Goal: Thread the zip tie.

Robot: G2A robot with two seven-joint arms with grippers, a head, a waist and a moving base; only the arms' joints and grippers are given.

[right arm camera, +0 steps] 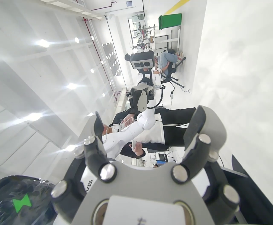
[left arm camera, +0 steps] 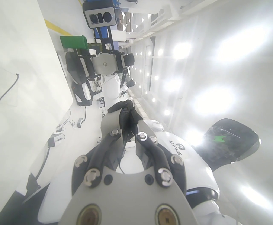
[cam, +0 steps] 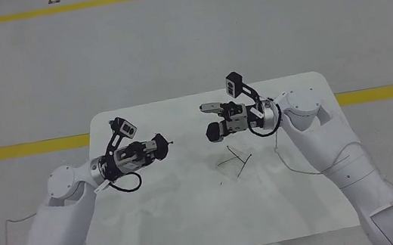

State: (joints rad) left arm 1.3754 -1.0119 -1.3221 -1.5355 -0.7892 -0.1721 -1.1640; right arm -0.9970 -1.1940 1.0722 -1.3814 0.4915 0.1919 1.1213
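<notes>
My left gripper (cam: 160, 145) hovers over the left half of the white table (cam: 196, 222), its fingers (left arm camera: 125, 110) shut on a thin black zip tie whose end (cam: 170, 142) pokes out toward the right arm. My right gripper (cam: 213, 120) faces it a short gap away, above the table's middle. It is open, with nothing between its fingers (right arm camera: 196, 123). The left gripper (right arm camera: 139, 100) is also seen straight ahead in the right wrist view. Three more black zip ties (cam: 236, 159) lie on the table below the right gripper; one of them (left arm camera: 9, 88) curves across the tabletop.
A tiny dark speck (cam: 221, 183) lies near the loose ties. The table's near half and far left are bare white surface. A green bin (right arm camera: 170, 20) stands far off on the floor.
</notes>
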